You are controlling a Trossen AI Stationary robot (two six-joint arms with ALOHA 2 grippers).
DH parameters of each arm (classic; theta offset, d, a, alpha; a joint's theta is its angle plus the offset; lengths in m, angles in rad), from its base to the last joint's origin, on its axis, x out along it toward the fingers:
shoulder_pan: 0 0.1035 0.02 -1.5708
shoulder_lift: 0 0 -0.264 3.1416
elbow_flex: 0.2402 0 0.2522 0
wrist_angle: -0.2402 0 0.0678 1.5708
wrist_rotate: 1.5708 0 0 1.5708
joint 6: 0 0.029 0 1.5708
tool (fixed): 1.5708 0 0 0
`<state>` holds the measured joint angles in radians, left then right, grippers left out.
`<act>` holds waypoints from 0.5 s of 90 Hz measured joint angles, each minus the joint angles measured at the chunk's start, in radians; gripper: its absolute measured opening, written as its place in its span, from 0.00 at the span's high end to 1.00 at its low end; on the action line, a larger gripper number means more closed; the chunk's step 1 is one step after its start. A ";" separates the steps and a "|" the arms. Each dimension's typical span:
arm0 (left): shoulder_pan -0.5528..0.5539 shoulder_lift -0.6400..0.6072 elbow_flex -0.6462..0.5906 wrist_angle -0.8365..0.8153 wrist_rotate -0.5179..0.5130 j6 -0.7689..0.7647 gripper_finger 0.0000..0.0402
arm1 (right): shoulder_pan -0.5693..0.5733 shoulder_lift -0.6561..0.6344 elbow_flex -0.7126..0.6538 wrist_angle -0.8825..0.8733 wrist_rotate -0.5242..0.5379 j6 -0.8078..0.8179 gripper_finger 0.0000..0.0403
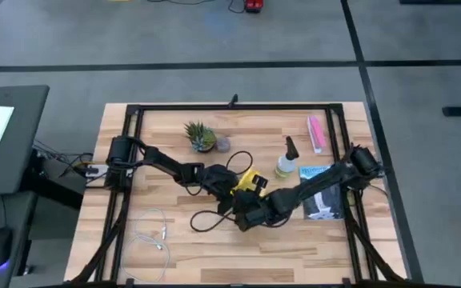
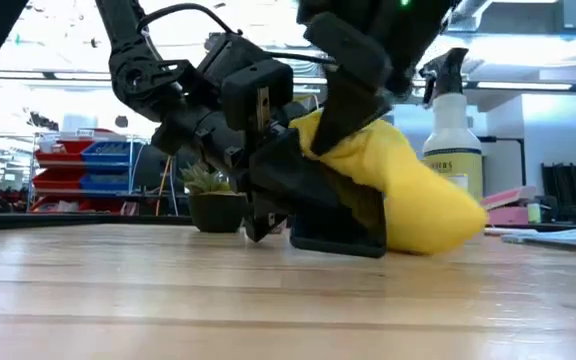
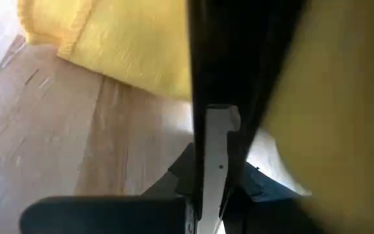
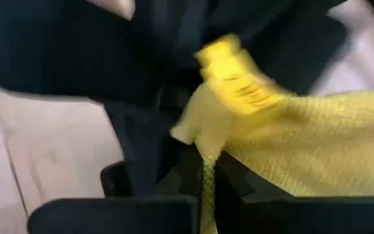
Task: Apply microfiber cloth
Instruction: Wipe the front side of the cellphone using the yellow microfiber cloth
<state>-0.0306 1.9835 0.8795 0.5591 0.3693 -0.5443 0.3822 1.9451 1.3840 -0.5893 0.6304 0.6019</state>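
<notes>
The bright yellow microfiber cloth [image 1: 251, 180] lies bunched at mid-table, draped over a black smartphone [image 2: 333, 205] that stands tilted in the low view. My left gripper [image 1: 222, 186] reaches in from the table's left and is shut on the smartphone. My right gripper [image 1: 245, 202] comes from the right and is shut on the cloth [image 4: 304, 143]. Much of the phone's face is hidden by the cloth and both grippers. My left gripper pinches the smartphone between its two fingers, across the phone's thin edge [image 3: 203, 91], which I see end-on. The phone is tilted, its lower edge [image 2: 338, 245] at the tabletop. My right gripper pinches a bunched fold of the cloth [image 4: 206, 159] between its two fingers. The rest of the cloth [image 2: 418, 200] spreads slack over the phone and sags toward the table.
A small potted plant [image 1: 201, 138] stands at the far middle and a spray bottle [image 1: 286, 164] just right of the cloth. A pink packet [image 1: 316, 132] and a blue-and-black packet [image 1: 320, 192] lie at the right. A white cable [image 1: 152, 232] lies near left.
</notes>
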 joint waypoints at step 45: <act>0.000 0.000 0.001 0.000 -0.002 0.004 0.98 | 0.034 0.020 -0.028 -0.101 -0.154 0.172 1.00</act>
<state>-0.0307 1.9831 0.8806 0.5594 0.3676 -0.5401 0.4162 1.9648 1.3556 -0.6902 0.4764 0.7737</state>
